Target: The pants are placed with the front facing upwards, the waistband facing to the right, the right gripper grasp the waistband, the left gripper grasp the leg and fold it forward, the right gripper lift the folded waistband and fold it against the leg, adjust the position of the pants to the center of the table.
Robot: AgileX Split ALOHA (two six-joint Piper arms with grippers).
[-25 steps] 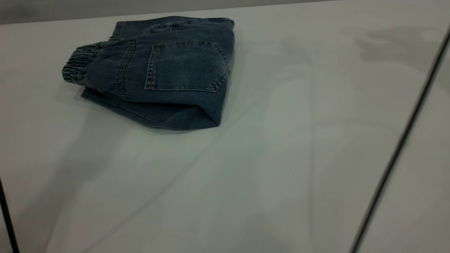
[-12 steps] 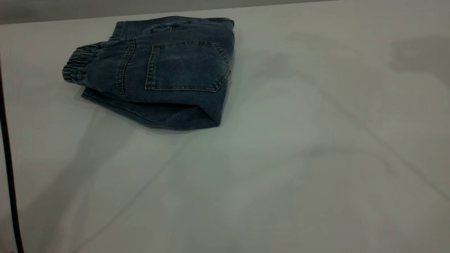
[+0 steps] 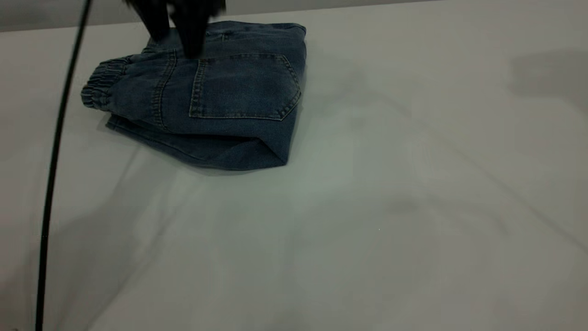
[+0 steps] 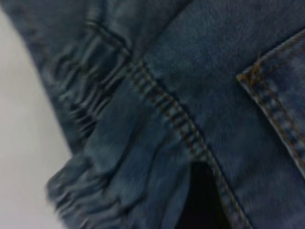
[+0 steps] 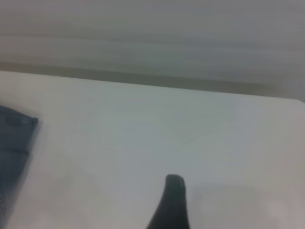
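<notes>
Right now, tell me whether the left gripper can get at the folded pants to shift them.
Probably yes. The left gripper hangs right over the far edge of the pants, next to the waistband, and nothing lies between them. The pants sit alone on the table.

You're seeing the table lying open right and front, the pants blocking far left — the left gripper hanging over them, a cable crossing the left edge.
</notes>
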